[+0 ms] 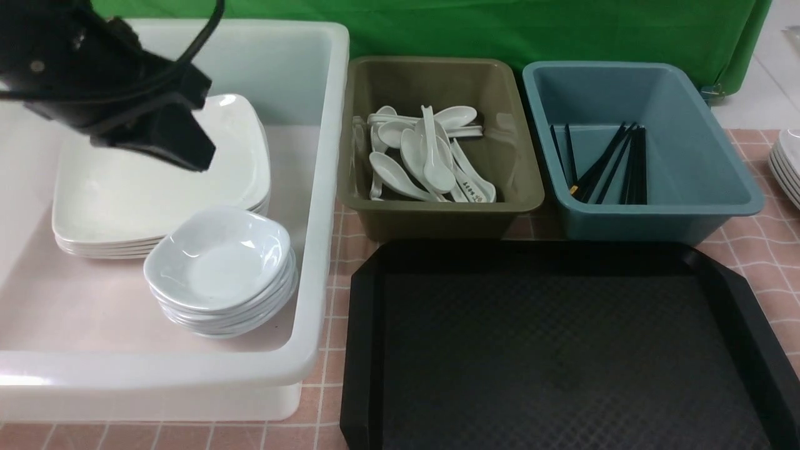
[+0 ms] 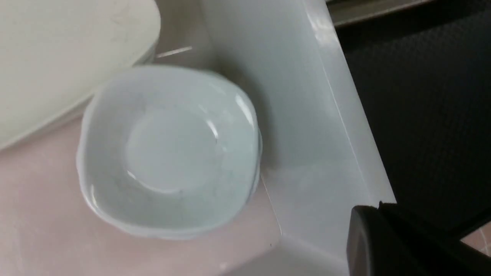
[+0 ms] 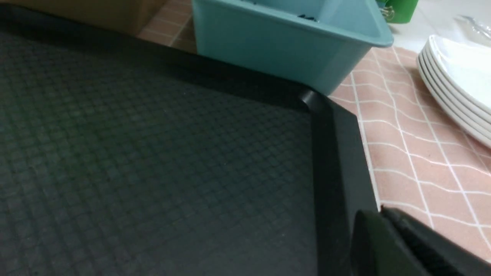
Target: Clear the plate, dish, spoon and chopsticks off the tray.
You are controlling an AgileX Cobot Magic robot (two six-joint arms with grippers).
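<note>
One black tray [image 1: 562,350] lies nearest, its long axis running left to right. The right pincer [image 3: 399,245] sits by the tray's right rim, where that rim meets the pink checked cloth [image 3: 414,161]. Only a dark edge of this pincer shows, so I cannot tell how wide it stands. To the left is one white tub [image 1: 312,187]. In it, below the left pincer [image 1: 187,147] and nearer than it, is one stack of dishes [image 1: 219,259], about five or six deep, hollows facing up. Directly under that pincer is one stack of plates [image 1: 125,194], roughly four rims, lying flat. The left pincer is closed tight, holds nothing and hangs clear above the top plate. Farther back and to its right, one olive tub [image 1: 437,215] holds a jumble of about nine spoons [image 1: 431,156], their handles pointing every way. Beyond the tray's far right corner, one blue tub [image 1: 656,215] holds several chopsticks [image 1: 619,165]. They are too overlapped to count, and mostly run near to far, fanning slightly. A stack of spare plates [image 1: 789,165], at least four, sits on the cloth at the far right edge.
</note>
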